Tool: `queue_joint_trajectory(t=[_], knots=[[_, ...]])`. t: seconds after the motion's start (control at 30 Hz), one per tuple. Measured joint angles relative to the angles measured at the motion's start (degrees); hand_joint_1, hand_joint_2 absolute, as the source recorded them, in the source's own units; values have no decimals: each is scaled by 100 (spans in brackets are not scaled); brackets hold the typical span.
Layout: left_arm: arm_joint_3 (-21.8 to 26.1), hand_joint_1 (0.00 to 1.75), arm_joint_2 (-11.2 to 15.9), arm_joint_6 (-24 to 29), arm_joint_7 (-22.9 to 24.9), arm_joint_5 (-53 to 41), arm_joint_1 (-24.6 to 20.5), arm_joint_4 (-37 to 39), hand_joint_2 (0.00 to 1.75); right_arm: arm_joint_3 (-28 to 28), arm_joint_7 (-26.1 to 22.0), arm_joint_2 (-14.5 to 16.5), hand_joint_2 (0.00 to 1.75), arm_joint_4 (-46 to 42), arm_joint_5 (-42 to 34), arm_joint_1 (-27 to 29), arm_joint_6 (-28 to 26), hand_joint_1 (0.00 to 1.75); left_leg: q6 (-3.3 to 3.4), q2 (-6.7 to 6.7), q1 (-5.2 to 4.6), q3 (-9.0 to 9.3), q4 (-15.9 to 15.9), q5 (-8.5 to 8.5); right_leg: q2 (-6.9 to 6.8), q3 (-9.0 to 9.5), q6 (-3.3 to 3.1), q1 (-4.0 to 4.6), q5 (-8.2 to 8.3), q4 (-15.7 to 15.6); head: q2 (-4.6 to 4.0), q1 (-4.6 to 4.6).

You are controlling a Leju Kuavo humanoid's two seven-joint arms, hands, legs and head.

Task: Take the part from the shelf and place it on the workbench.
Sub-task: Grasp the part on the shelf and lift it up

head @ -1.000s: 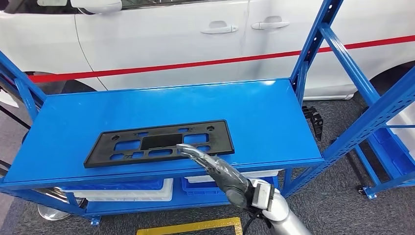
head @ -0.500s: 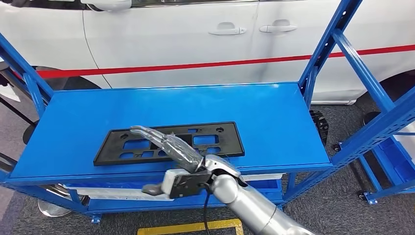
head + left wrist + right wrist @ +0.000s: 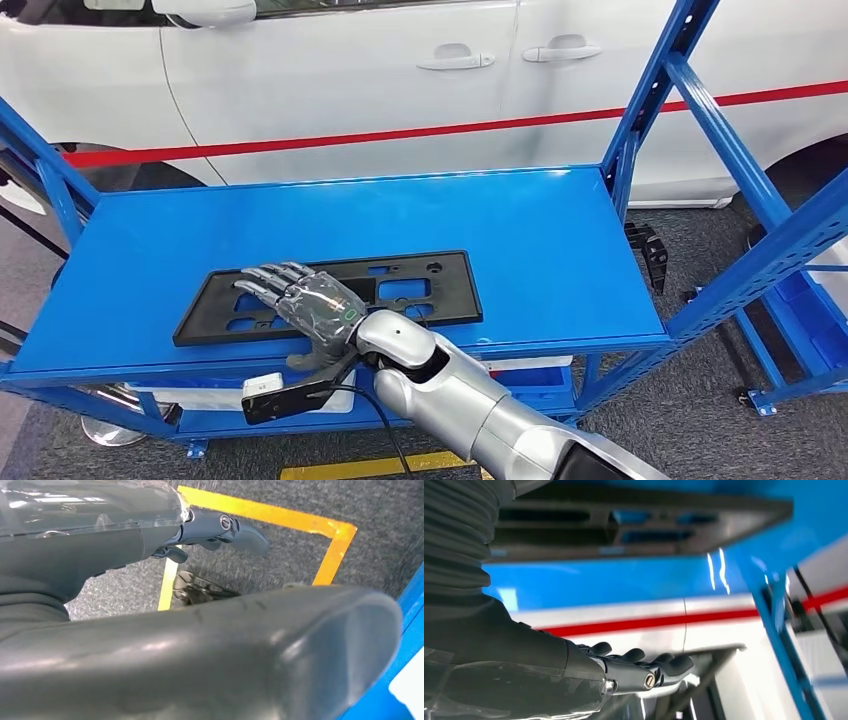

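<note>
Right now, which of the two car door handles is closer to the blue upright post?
The right-hand handle. It sits just beside the post, while the other handle lies further left, past the door seam.

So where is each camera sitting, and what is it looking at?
Head view: high on the robot, looking down at the blue shelf and black part; the right hand is over the part.
Left wrist view: behind the left hand, facing the floor and yellow tape.
Right wrist view: behind the right hand, facing the white car.
Head and right wrist views share part, shelf and car.
</note>
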Motion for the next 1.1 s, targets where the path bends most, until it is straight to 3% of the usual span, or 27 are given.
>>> queue_joint_trajectory(t=[0.07,0.17,0.23,0.33,0.37,0.4,0.43,0.5,0.57,0.63,0.73,0.77,0.83,0.9,0.93,0.97,1.03,1.1], knots=[[3,0,17,0,23,-26,-19,-1,0,31,-77,42,175,238,-50,-54,131,0,60,2,-12,248,-555,186,6,-9,51,24,-16,20,0,4],[10,0,27,0,60,-51,-27,-1,0,74,-197,68,175,552,-154,-82,244,0,186,-12,-33,293,-670,194,-1,-13,142,34,-20,19,0,9],[15,0,29,-1,62,-73,-23,-1,0,91,-253,72,175,706,-214,-99,243,0,263,-10,-17,307,-700,218,5,-86,199,24,-152,198,0,10],[34,0,32,-4,51,-128,-26,-2,0,93,-300,66,175,964,-253,-118,178,0,336,-8,-24,314,-710,221,13,-572,239,12,-655,1217,0,11],[42,0,35,-7,47,-146,-24,-1,0,93,-302,56,175,1049,-254,-112,144,0,343,-11,-32,315,-710,218,13,-729,240,10,-749,1524,0,11],[46,0,37,-9,44,-165,-21,-1,0,93,-298,44,175,1127,-250,-105,102,0,349,-16,-40,319,-709,214,13,-808,233,11,-743,1660,0,11],[49,0,38,-13,42,-182,-18,-1,0,93,-286,32,175,1181,-243,-100,55,0,351,-21,-49,326,-708,210,14,-770,214,15,-626,1557,0,11],[52,0,36,-20,39,-219,-10,0,0,92,-257,15,175,1252,-216,-101,-54,0,349,-27,-71,349,-708,197,17,-420,128,44,-231,822,0,11],[53,0,27,-26,37,-259,-8,0,0,87,-221,8,175,1302,-190,-107,-156,0,319,-27,-99,355,-697,175,6,-101,56,80,0,164,0,9],[56,0,20,-30,38,-281,-10,0,0,71,-172,1,175,1351,-160,-109,-222,0,266,-21,-102,352,-699,163,-2,-30,45,103,15,0,0,7],[74,0,32,-30,44,-295,-16,-2,0,16,-115,-7,175,1405,-110,-120,-267,0,178,-10,-97,322,-588,55,-1,24,15,52,55,-99,0,0],[80,0,38,-30,45,-302,-19,-3,0,-3,-93,-5,175,1415,-98,-127,-270,0,148,-10,-91,230,-371,-77,-6,48,1,27,67,-134,0,-8],[87,0,44,-30,49,-330,-20,-2,0,-38,-48,-4,175,1441,-66,-133,-274,0,92,-10,-49,-112,351,-427,-14,63,-17,14,67,-147,0,-22],[92,0,49,-30,50,-364,-12,-2,0,-84,-28,-7,175,1475,-1,-118,-282,0,37,-9,-7,-388,881,-565,-13,64,-14,9,60,-143,0,-21],[95,0,53,-30,48,-379,-9,-3,0,-116,-13,-9,175,1491,42,-112,-290,0,11,-7,14,-386,846,-470,-9,66,-5,1,54,-136,0,-21],[98,0,58,-30,46,-393,-8,-3,0,-154,4,-10,175,1502,79,-109,-298,0,-12,-3,36,-271,583,-280,-4,71,12,-11,42,-123,0,-21],[103,0,65,-34,43,-427,-16,-3,0,-245,37,-12,175,1515,138,-116,-322,0,-46,13,64,95,-204,90,7,67,77,-16,0,-65,0,-26],[110,0,66,-46,37,-462,-25,-2,0,-340,50,-18,175,1527,189,-123,-347,0,4,7,61,283,-613,197,14,43,145,4,-27,-15,0,-28]])
